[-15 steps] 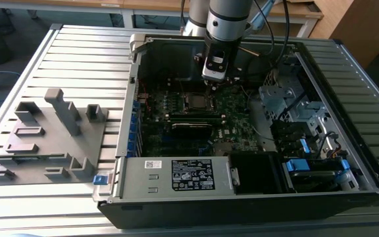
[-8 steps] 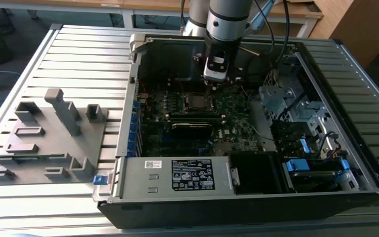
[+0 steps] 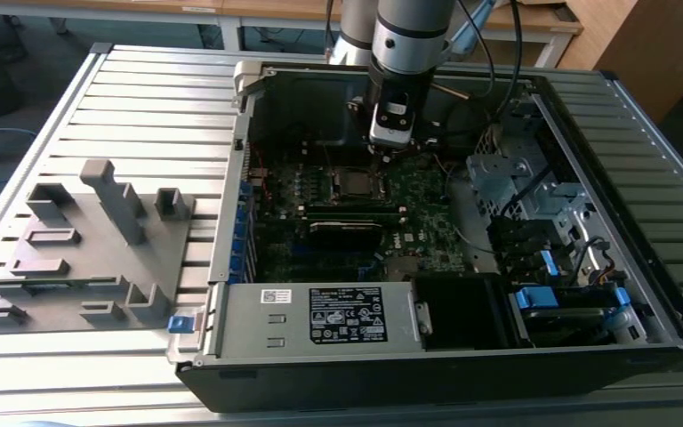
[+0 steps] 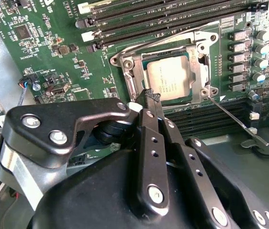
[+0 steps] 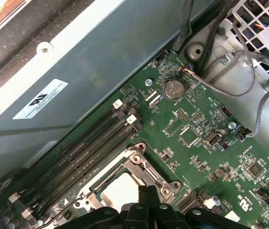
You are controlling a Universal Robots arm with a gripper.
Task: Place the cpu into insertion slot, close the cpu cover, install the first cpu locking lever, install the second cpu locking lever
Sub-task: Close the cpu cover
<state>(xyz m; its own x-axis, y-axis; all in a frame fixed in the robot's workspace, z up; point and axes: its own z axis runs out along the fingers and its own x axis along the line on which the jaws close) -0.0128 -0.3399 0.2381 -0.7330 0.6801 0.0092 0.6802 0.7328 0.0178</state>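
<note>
**Gripper** (image 4: 151, 98) — fingers pinched together, nothing seen between them — tips set at the near corner of the cover (image 4: 202, 59). Just beyond the tips lies one cpu (image 4: 168, 78), flat in the one slot (image 3: 351, 183), which sits mid-frame in the exterior view. The one cover is down around the cpu. Levers, two: one rod (image 4: 234, 117) juts loose from the next corner, its long axis slanting away from the socket, while the other (image 4: 163, 41) appears to lie along the far edge.
</note>
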